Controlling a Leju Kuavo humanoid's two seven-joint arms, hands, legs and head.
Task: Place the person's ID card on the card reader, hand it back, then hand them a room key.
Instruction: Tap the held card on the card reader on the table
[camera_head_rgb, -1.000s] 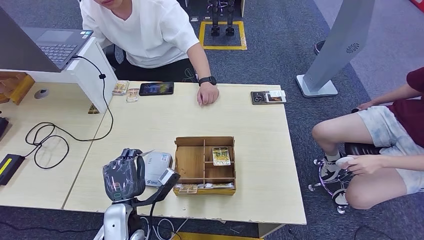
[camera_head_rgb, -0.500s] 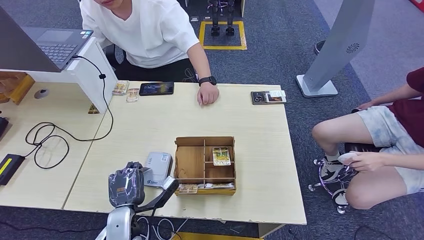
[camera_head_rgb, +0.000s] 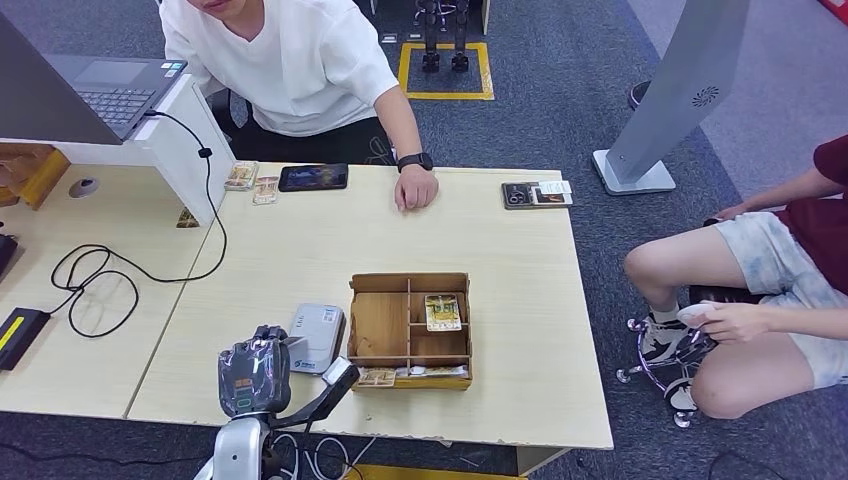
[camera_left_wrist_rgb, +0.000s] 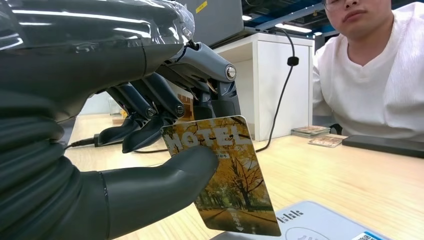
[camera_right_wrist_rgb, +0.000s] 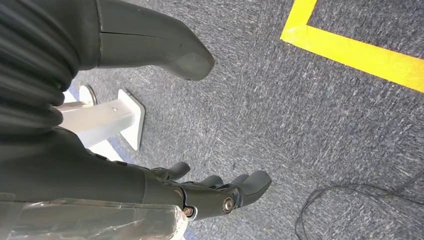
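Now the left hand (camera_left_wrist_rgb: 150, 165) has come down toward the card reader (camera_head_rgb: 317, 338), thumb and fingers pinching a hotel-print card (camera_left_wrist_rgb: 227, 175) just above it. The card isn't on the reader yet; placing it there comes next. Right hand (camera_right_wrist_rgb: 200, 192) hangs empty, fingers loosely apart.

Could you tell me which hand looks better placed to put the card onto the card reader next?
The left. The left hand already pinches the card just above the card reader on the table. The right hand hangs open over the carpet, holding nothing.
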